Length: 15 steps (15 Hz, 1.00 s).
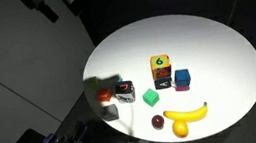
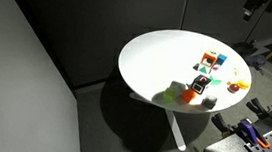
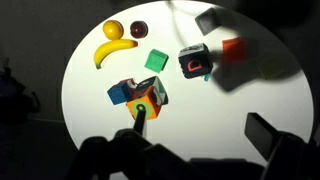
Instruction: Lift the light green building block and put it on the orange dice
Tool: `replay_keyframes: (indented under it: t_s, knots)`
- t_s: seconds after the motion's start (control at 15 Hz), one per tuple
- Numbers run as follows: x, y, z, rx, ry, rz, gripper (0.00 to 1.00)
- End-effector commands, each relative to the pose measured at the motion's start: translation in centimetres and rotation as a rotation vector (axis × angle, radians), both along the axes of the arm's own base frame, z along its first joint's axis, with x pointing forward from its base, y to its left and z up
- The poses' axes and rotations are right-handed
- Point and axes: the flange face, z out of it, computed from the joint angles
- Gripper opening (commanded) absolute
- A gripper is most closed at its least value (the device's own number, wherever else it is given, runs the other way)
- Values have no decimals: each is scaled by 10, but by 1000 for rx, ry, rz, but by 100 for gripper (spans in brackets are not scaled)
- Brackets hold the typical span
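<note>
Near the edge of the table, in shadow beside the small orange piece, we see the light green building block, well apart from the orange dice by the blue cube toward the middle, while the gripper hangs above, jaws spread and empty.

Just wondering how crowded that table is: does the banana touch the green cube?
Apart. The wrist view shows bare white tabletop between the banana and the green cube.

pincer: high up, pointing down | jaws: spread wide | grip: nothing held
</note>
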Motion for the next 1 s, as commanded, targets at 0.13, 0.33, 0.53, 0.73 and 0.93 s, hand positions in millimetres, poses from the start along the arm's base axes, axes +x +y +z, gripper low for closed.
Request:
replay_keyframes:
  t_s: [0.13, 0.33, 0.53, 0.73, 0.93]
  knots:
    - [0, 0, 2, 0, -2, 0, 100]
    - [0, 0, 2, 0, -2, 0, 100]
    - [0, 0, 2, 0, -2, 0, 100]
    - [0, 0, 2, 0, -2, 0, 100]
    - [4, 0, 3, 7, 0, 0, 100]
